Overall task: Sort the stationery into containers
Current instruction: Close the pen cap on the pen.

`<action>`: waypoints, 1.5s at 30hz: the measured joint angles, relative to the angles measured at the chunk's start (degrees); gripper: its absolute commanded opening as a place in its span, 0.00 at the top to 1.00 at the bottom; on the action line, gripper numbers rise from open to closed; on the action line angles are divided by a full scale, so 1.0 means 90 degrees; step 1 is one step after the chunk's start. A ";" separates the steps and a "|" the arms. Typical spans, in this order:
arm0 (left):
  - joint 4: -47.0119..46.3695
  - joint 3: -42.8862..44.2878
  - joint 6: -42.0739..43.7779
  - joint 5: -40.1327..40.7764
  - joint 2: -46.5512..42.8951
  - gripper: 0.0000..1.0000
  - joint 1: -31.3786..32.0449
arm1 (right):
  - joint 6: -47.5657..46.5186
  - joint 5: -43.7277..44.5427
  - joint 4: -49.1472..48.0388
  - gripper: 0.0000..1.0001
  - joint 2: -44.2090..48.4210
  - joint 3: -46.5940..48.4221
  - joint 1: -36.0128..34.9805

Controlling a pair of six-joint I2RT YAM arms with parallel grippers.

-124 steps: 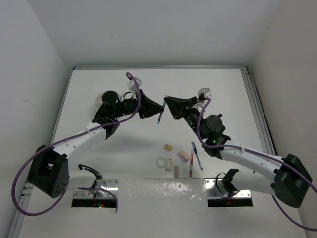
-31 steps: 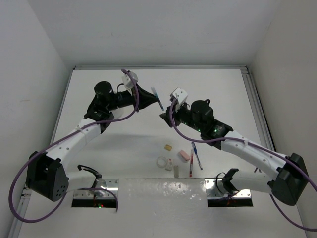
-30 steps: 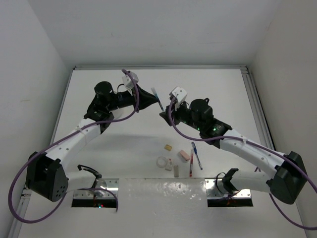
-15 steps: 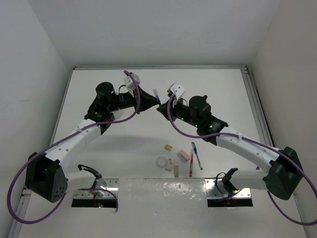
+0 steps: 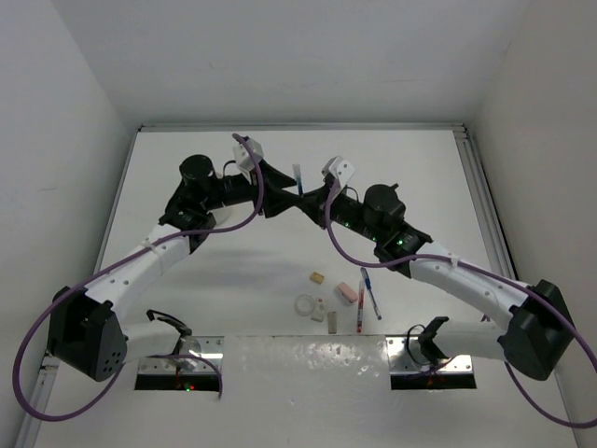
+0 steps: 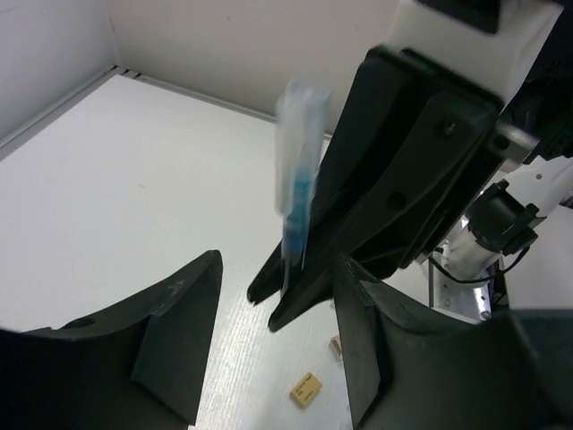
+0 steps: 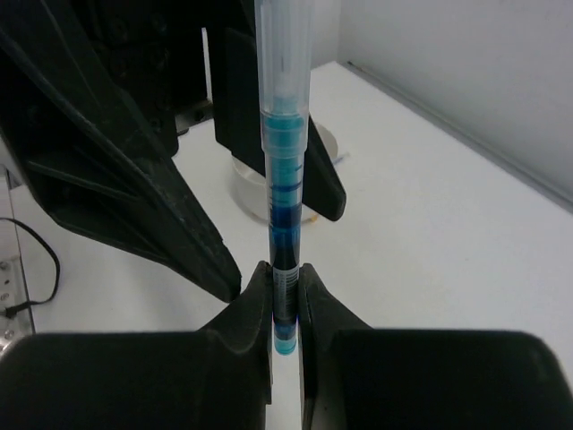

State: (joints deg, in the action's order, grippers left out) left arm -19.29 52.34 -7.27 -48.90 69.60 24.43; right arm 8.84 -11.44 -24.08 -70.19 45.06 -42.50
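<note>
Closest to the arm bases, loose stationery lies in a small cluster on the white worktop [image 5: 233, 280]. A red pen [image 5: 360, 318] and a loose blue pen [image 5: 371, 293] lie side by side, with a pink eraser [image 5: 346, 292] just to their left. Next come a clear tape ring [image 5: 304, 304] and, just beside the ring, two small pale items [image 5: 321, 308] too small to tell apart. A tan block [image 5: 318, 277] sits a little farther out. Beyond the cluster, both arms reach toward the middle of the worktop, and their black grippers meet nose to nose above it. The right gripper [image 7: 285, 273] is clamped on the lower end of the held blue pen [image 7: 284, 134], a clear barrel with blue inside. The pen stands upright out of the pinched fingers, raised off the worktop and well apart from the cluster. The left gripper [image 6: 277, 269] faces it with its fingers [image 6: 179, 331] spread apart, one on either side of the right gripper's tip. Its wrist view shows the pen, blurred, just past them and touching neither finger. Farther back in the right wrist view, a round white container [image 7: 249, 193] shows in part behind the left gripper's fingers. Its inside is hidden.
</note>
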 measured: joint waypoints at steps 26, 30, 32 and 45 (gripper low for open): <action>-0.2123 -0.0211 -0.1127 -0.1450 0.0005 0.46 -0.0010 | 0.0236 -0.0291 -0.0578 1.00 0.0449 -0.0095 -0.0027; -0.2115 -0.0136 -0.1134 -0.1528 0.0005 0.53 -0.0012 | 0.0236 -0.0347 -0.0580 1.00 0.0449 -0.0095 -0.0044; -0.2123 -0.0131 -0.1188 -0.1433 0.0007 0.62 -0.0017 | 0.0238 -0.0398 -0.0573 1.00 0.0449 -0.0095 -0.0046; -0.2353 -0.0112 -0.1469 -0.0843 0.0240 0.69 0.0034 | 0.0233 -0.0413 -0.0333 1.00 0.0481 -0.0100 -0.0209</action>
State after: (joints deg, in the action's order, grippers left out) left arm -40.47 51.33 -20.49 -56.49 71.77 24.73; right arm 10.94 -15.16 -27.07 -65.87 44.16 -44.38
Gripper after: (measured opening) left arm 0.302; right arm 0.079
